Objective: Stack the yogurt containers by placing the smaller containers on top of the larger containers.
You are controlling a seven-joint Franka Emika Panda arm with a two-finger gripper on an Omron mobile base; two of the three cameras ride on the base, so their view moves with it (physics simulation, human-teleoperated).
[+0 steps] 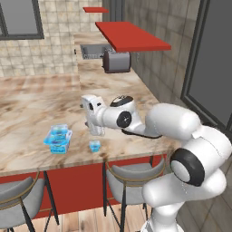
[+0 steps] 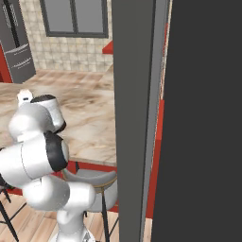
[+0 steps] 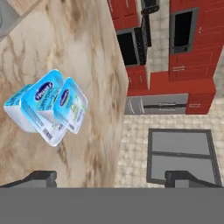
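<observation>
Near the counter's front edge, the widest light-blue yogurt tub [image 1: 57,146] carries the mid-sized tub [image 1: 59,132] on top of it. The tiny yogurt cup [image 1: 94,145] stands alone on the counter a little to the right of that stack. My gripper [image 1: 89,120] hovers above the counter, to the right of the stack and above the tiny cup, pointing left. In the hand view the stacked tubs [image 3: 48,107] lie ahead at the left. The gripper [image 3: 114,179] is open there, with nothing between its fingertips [image 3: 41,178].
A marble counter [image 1: 41,104] runs left and back, with a toaster [image 1: 117,61] and a sink [image 1: 93,50] at the far end under a red shelf [image 1: 129,36]. Stools [image 1: 131,174] stand below the front edge. A dark pillar [image 2: 137,118] blocks the right base view.
</observation>
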